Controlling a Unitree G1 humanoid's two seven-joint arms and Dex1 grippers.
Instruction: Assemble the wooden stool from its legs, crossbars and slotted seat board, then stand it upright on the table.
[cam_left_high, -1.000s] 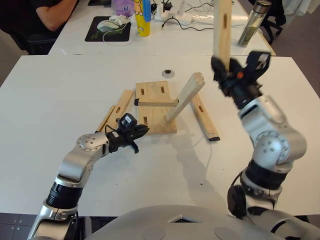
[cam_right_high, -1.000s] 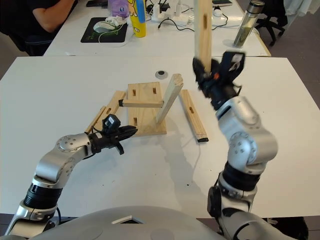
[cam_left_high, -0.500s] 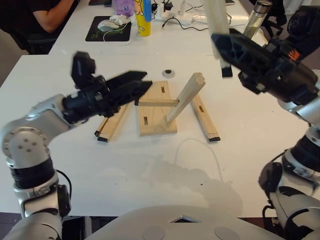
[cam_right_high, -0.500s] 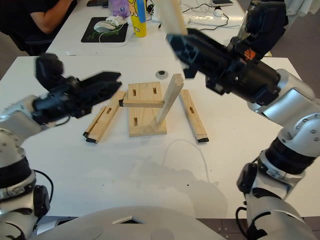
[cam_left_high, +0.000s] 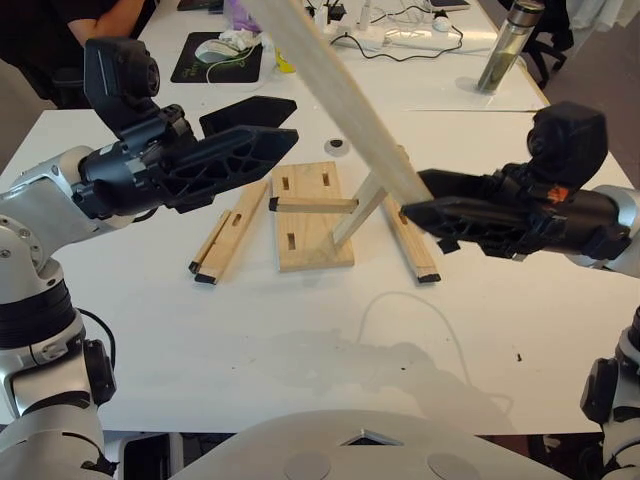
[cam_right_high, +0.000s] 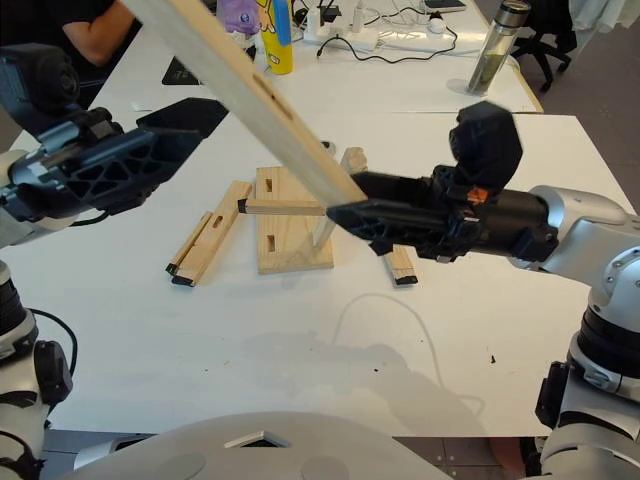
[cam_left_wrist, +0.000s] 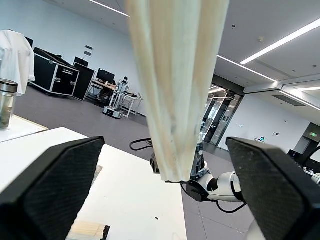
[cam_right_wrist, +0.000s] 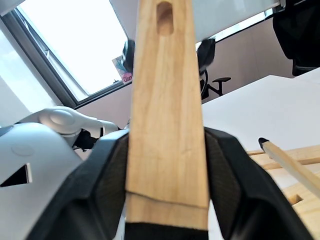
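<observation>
The right arm is swinging the leg (cam_left_high: 340, 95) down from upright into a long slant, so it is now running from the right gripper (cam_left_high: 425, 200) up and across toward the robot's left. The left arm is rising too. The left gripper (cam_left_high: 285, 120) is leaving its spot low by the table (cam_left_high: 300, 330) and is now hanging above it, pointing at the slanted leg.

The right fingers (cam_right_wrist: 107, 165) are clamping the leg on both flat sides near its lower end. The left fingers (cam_left_wrist: 55, 175) are standing wide apart, gripping nothing.

My read is that the arms are lining up a handover or a two-handed regrip of the leg, not yet a fit into the board (cam_left_high: 305, 235).

The board is lying flat mid-table, with a standing leg (cam_left_high: 370, 195) tilting in it and a crossbar (cam_left_high: 312, 204) jutting from that leg. A pair of pieces (cam_left_high: 228, 235) is lying just beside the board on the left.

- The top of the held leg is running off the frame.
- The right gripper is covering part of the last leg (cam_left_high: 420, 255) on the table.
- The held leg is passing ahead of the left fingertips, not sitting between the fingers.
- How deep the standing leg is sitting in its slot is hidden.
</observation>
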